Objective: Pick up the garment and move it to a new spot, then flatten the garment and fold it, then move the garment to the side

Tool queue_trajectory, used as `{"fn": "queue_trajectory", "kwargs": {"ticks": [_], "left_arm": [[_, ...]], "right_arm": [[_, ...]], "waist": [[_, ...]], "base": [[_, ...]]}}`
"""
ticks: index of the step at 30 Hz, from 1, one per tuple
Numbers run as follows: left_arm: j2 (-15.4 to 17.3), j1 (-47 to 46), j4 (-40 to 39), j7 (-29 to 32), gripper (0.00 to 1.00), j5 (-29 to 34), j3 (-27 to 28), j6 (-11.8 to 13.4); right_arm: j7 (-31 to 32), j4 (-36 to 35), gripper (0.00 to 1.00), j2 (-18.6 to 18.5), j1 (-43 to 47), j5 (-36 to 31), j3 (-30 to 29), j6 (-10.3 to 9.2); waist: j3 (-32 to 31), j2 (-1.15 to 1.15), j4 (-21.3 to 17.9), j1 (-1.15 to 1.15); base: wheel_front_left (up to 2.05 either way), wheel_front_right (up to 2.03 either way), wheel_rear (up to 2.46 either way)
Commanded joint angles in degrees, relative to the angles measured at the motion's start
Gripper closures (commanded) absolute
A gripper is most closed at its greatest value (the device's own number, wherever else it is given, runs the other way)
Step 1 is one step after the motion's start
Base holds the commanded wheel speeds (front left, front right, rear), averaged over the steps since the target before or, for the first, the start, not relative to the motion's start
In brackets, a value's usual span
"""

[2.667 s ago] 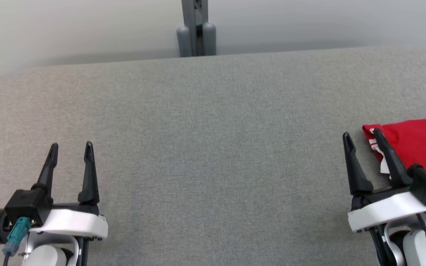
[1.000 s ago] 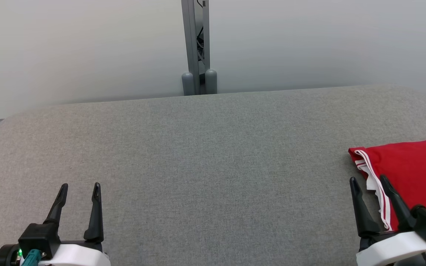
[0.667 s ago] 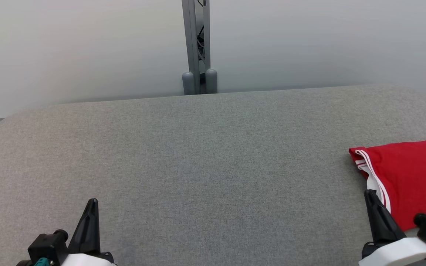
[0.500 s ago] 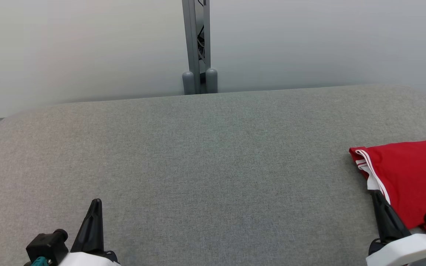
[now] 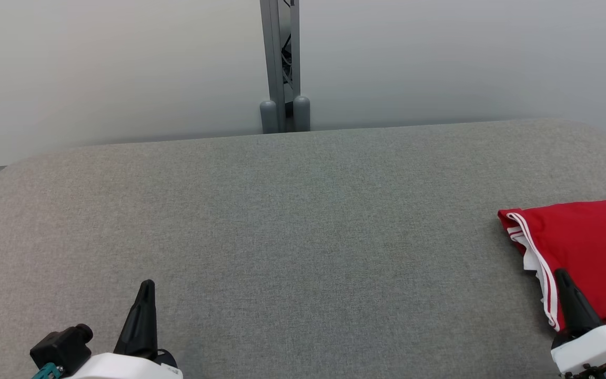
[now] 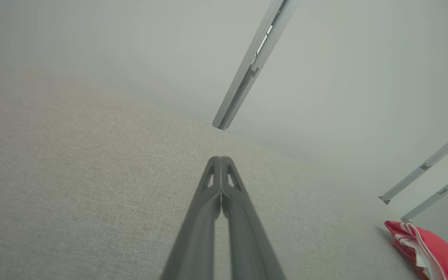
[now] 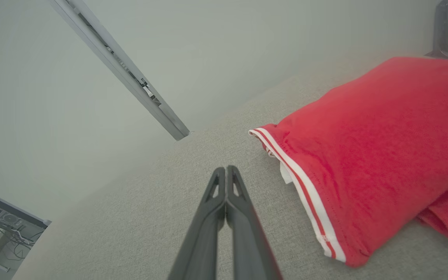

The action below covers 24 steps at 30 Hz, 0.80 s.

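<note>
Both grippers are pressed shut and empty: the left gripper [image 6: 221,160] over bare grey fabric, the right gripper [image 7: 226,169] just beside the folded red garment [image 7: 379,147], apparently not touching it. The head view places the garment at the right edge of the table [image 5: 303,221]; the right wrist view reveals its stacked folds and white-striped hem. A grey post [image 5: 280,52] stands behind, against a pale wall [image 5: 98,63].

The left claw [image 5: 147,288] and right claw [image 5: 562,276] have pinched together and drawn back.
</note>
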Motion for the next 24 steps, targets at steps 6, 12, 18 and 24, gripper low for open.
{"fn": "queue_trajectory", "kwargs": {"ticks": [6, 12, 18, 24], "left_arm": [[-0.8, -2.2, -0.2, -0.4, 1.00, -5.8, 0.5, -1.9], [-1.5, -2.6, 0.0, -0.5, 1.00, -9.2, 0.6, -2.9], [-2.4, -2.9, 0.3, -0.5, 1.00, -13.0, 0.6, -4.1], [-3.2, -3.2, 0.5, -0.6, 1.00, -16.6, 0.6, -5.3]], "right_arm": [[3.1, 0.8, 1.00, -1.0, -2.6, 6.8, -3.0, 0.00], [5.0, 1.8, 1.00, -1.2, -3.4, 10.6, -4.6, -0.01], [7.2, 2.9, 1.00, -1.3, -4.2, 14.9, -6.5, -0.01], [9.2, 3.9, 1.00, -1.5, -5.1, 18.8, -8.3, -0.01]], "waist": [[0.1, 0.00, 0.1, 0.00], [0.2, 0.00, 0.1, 0.00], [0.3, 0.00, 0.1, 0.00], [0.4, 0.00, 0.2, 0.00]], "base": [[0.00, 0.00, 0.00], [0.00, 0.00, 0.00], [0.00, 0.00, 0.00], [0.00, 0.00, 0.00]]}}
